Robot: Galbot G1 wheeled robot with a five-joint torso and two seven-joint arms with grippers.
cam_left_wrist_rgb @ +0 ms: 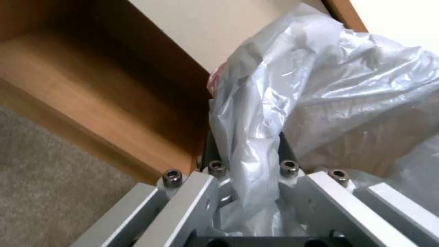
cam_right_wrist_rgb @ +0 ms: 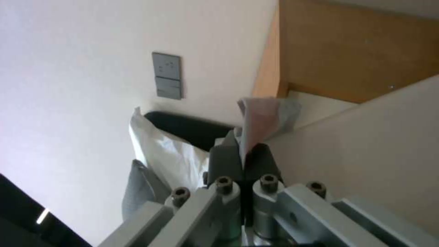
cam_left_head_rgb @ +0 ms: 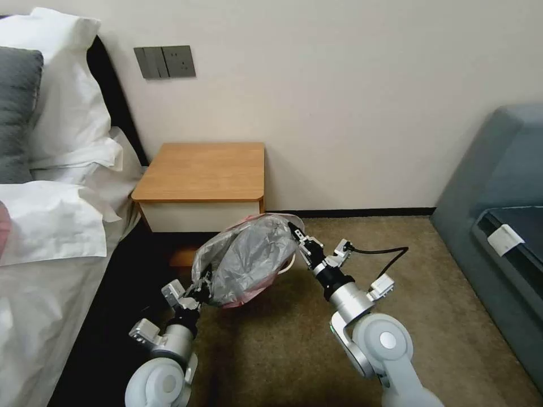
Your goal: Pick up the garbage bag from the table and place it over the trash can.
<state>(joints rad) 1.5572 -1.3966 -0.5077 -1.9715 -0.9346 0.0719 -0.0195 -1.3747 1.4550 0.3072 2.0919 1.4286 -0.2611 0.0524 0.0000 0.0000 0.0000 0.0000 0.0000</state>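
Observation:
The garbage bag [cam_left_head_rgb: 249,260], grey, crinkly and edged in pinkish red, hangs spread between my two grippers just in front of the table [cam_left_head_rgb: 203,169]. My left gripper [cam_left_head_rgb: 203,282] is shut on the bag's lower left part, and bunched plastic [cam_left_wrist_rgb: 320,85] fills the space between its fingers [cam_left_wrist_rgb: 286,151]. At the bag's upper right, my right gripper [cam_left_head_rgb: 295,230] is shut on the pinkish edge [cam_right_wrist_rgb: 263,116]. A pale curved rim of the trash can [cam_left_head_rgb: 288,265] peeks out under the bag's right side; the bag hides the rest of it.
A bed with white bedding [cam_left_head_rgb: 51,226] and pillows lies to the left. A blue-grey sofa [cam_left_head_rgb: 498,215] stands at the right. Brown carpet [cam_left_head_rgb: 283,350] lies open between them. The table's low shelf [cam_left_wrist_rgb: 91,85] is close to my left gripper. Wall switches [cam_left_head_rgb: 165,62] sit above.

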